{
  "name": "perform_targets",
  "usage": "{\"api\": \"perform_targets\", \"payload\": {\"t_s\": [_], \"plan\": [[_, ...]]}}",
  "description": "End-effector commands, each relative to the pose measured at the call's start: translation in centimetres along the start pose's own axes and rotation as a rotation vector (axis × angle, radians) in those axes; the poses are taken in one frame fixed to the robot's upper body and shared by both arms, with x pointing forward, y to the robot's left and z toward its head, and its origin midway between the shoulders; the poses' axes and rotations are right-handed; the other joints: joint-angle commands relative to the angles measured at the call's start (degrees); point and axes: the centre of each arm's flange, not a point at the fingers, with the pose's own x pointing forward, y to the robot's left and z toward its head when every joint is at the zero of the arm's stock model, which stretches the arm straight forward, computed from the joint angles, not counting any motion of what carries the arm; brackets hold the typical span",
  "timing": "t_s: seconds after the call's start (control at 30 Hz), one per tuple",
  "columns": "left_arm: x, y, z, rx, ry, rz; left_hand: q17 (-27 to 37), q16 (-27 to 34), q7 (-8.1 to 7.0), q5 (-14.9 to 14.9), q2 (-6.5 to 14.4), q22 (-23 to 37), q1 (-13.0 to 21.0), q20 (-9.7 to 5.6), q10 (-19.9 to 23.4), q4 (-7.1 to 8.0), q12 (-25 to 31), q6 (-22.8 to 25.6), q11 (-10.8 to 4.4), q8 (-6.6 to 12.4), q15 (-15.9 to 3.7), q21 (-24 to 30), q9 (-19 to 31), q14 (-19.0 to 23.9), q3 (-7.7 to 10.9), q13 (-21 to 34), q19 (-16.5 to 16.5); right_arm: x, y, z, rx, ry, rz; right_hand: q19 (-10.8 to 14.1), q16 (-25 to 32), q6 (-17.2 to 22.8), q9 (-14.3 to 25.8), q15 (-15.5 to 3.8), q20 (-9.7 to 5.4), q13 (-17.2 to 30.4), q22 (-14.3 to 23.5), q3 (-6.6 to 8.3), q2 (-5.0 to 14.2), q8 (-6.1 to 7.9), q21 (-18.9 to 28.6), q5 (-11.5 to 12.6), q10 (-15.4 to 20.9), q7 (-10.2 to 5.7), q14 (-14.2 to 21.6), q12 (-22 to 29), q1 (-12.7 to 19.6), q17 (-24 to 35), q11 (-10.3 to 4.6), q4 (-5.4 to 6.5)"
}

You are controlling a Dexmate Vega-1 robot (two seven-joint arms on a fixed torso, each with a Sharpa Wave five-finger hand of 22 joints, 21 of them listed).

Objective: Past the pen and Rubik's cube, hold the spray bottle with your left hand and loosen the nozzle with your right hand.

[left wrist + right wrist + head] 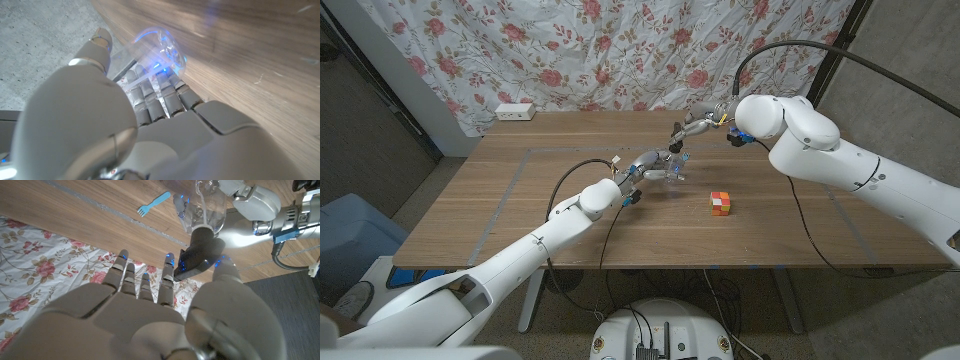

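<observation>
On the wooden table [500, 200], near its middle, the left hand [648, 168] grips a clear spray bottle [670, 167] and keeps it above the surface, tilted. From the left wrist view, the fingers [157, 97] of this hand are wrapped around the transparent body of the bottle [160, 47], with the thumb on the other side of it, so the hand is clamped on the bottle.

From the far right side, the right hand [695, 125] reaches to the upper end of the bottle. Its fingers are still open around the dark nozzle [197, 255], as the right wrist view shows: the thumb [225, 280] is on one side of the nozzle and the fingers are on the other side. The clear body of the bottle [200, 205] continues beyond the nozzle into the grip of the left hand [252, 205].

A Rubik's cube [721, 203] lies on the table just to the right of the bottle and closer to the robot, apart from both hands. A small blue fork [152, 203] lies on the wood beyond the bottle in the right wrist view. Behind the table hangs a curtain with red flowers [620, 50], and a white power strip [515, 112] rests at the far left corner of the table.
</observation>
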Motion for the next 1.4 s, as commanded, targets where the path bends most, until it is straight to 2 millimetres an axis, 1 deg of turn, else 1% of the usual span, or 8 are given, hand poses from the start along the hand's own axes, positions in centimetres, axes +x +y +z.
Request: {"api": "perform_targets", "payload": {"t_s": [0.03,0.07,0.2,0.3,0.53,0.8,1.07,1.4], "plan": [[0.0,-0.3,-0.1,-0.012,-0.002,-0.006,0.2,0.0,0.85,-0.3,8.7,0.3,-7.7,-1.63,0.9,0.41,-0.3,1.4,-0.37,0.40,-6.16,-0.1,0.2,0.3,1.03,0.1,-0.3,0.0,0.1,0.1,0.006,-0.001,-0.020,0.7,0.2,1.0,0.4,0.28,-0.01,0.1,0.3,0.83,0.24,0.74,0.2,0.7,0.4,-0.65,0.8,0.4,1.5,0.0,-0.21,-0.97],[0.0,-0.4,-0.1,-0.013,-0.002,-0.007,0.2,0.0,0.87,-0.3,8.8,0.3,-7.7,-1.61,0.8,0.40,-0.3,1.4,-0.36,0.39,-6.15,-0.1,0.2,0.3,1.05,0.1,-0.3,0.0,0.1,0.1,0.010,-0.002,-0.019,0.9,0.2,1.1,0.4,0.28,-0.02,0.1,0.3,1.19,0.39,0.83,0.2,0.8,0.6,-0.81,1.0,0.5,2.2,-0.1,-0.31,-1.42],[0.0,-0.5,-0.1,-0.015,0.000,-0.009,0.2,-0.1,0.96,-0.3,8.8,0.3,-7.7,-1.59,0.9,0.43,-0.3,1.4,-0.26,0.36,-6.12,-0.1,0.2,0.4,1.14,0.1,-0.3,0.0,0.1,0.0,0.017,-0.005,-0.022,1.1,0.2,1.7,0.5,0.24,-0.02,0.1,0.3,1.68,0.59,1.12,0.2,1.0,0.9,-1.36,1.2,0.5,3.2,-0.2,-0.37,-1.94],[0.0,-0.5,-0.2,-0.016,0.001,-0.010,0.2,-0.1,1.01,-0.3,8.9,0.3,-7.8,-1.58,0.9,0.47,-0.4,1.5,-0.28,0.39,-6.14,-0.1,0.2,0.4,1.16,0.1,-0.3,0.0,0.1,0.0,0.027,-0.009,-0.025,1.4,0.3,2.2,0.6,0.03,-0.05,0.1,0.3,2.57,1.06,1.39,0.2,1.2,1.2,-2.02,1.5,0.5,4.8,-0.3,-0.76,-2.63],[0.0,-0.5,-0.2,-0.016,0.003,-0.015,0.1,-0.2,1.05,-0.3,9.0,0.3,-8.0,-1.57,0.9,0.49,-0.4,1.4,-0.37,0.36,-6.16,-0.1,0.1,0.4,1.32,0.2,-0.3,-0.1,0.0,-0.3,0.056,-0.026,-0.035,1.9,0.4,3.3,0.8,-0.94,-0.09,0.1,0.2,4.18,1.57,1.93,0.2,1.8,1.7,-3.83,1.9,0.5,8.2,-0.6,-1.74,-3.34],[0.4,-0.7,-0.1,-0.019,-0.002,-0.030,0.2,-0.2,1.12,-0.3,9.1,0.3,-8.1,-1.56,0.8,0.48,-0.5,1.4,-0.20,0.32,-6.13,-0.1,0.1,0.4,1.41,0.2,-0.4,-0.2,0.0,-0.5,0.086,-0.045,-0.032,2.2,0.4,3.2,1.0,-1.54,-0.13,0.1,0.2,5.20,1.88,1.93,0.2,2.1,2.0,-4.64,1.9,0.5,10.5,-0.6,-2.19,-3.49],[0.7,-0.8,0.0,-0.019,-0.005,-0.045,0.2,-0.3,1.13,-0.3,9.1,0.3,-8.2,-1.58,0.9,0.46,-0.5,1.4,-0.23,0.29,-6.08,-0.1,0.1,0.3,1.47,0.3,-0.4,-0.4,0.0,-1.1,0.143,-0.080,-0.024,2.5,0.4,3.9,1.3,-2.59,-0.16,0.1,0.2,6.55,2.26,2.43,0.1,2.5,2.4,-6.69,1.8,0.5,13.8,-0.7,-3.17,-3.54],[1.1,-0.9,0.2,-0.017,-0.004,-0.064,0.2,-0.3,1.19,-0.3,9.2,0.3,-8.3,-1.56,0.9,0.46,-0.6,1.4,-0.09,0.26,-6.05,-0.1,0.1,0.4,1.53,0.3,-0.4,-0.4,0.1,-2.1,0.197,-0.115,-0.010,2.7,0.4,3.5,1.6,-3.49,-0.29,0.1,0.1,7.77,2.96,2.46,0.1,2.5,2.5,-8.49,1.5,0.4,16.9,-0.6,-4.18,-3.59]]}}
